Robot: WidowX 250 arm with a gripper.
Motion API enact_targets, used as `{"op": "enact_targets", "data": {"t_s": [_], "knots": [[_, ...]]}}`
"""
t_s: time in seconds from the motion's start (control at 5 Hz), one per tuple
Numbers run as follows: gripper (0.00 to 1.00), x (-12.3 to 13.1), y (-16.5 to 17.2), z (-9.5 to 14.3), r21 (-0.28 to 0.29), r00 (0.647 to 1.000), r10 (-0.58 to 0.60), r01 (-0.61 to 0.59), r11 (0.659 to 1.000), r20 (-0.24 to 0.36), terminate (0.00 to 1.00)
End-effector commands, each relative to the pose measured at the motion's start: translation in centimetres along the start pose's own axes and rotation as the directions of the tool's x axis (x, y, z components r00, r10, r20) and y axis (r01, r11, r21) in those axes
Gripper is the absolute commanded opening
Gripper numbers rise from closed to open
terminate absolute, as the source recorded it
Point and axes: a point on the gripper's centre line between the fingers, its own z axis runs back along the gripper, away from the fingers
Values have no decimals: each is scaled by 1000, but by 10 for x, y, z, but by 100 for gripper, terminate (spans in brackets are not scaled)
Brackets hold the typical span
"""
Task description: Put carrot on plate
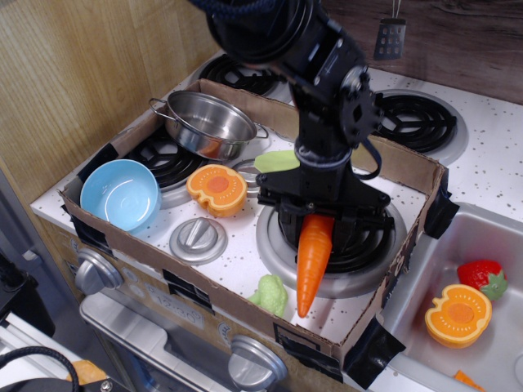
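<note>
My gripper (320, 214) is shut on the carrot (311, 261) at its stem end. The orange carrot hangs tip down and tilted toward the front left, above the front right burner (368, 249). The green stem is hidden between the fingers. The light yellow-green plate (276, 161) shows only as a sliver behind the arm, left of the wrist, near the middle of the stove. Most of the plate is hidden by the arm.
A cardboard box wall (204, 302) rings the stove top. Inside are a steel pot (208, 124), a light blue bowl (120, 194), an orange pumpkin half (216, 188), a grey knob (198, 238) and a green toy (270, 294). The sink (490, 245) at right holds a strawberry (482, 278) and another pumpkin half (458, 314).
</note>
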Motion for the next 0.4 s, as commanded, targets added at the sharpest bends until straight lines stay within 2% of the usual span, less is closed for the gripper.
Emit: {"op": "enact_targets", "data": {"t_s": [0.0, 0.2], "knots": [[0, 27, -13, 58, -18, 998, 42, -41, 999, 52, 0], [0, 44, -10, 68, 15, 999, 14, -14, 1000, 42, 0]]}}
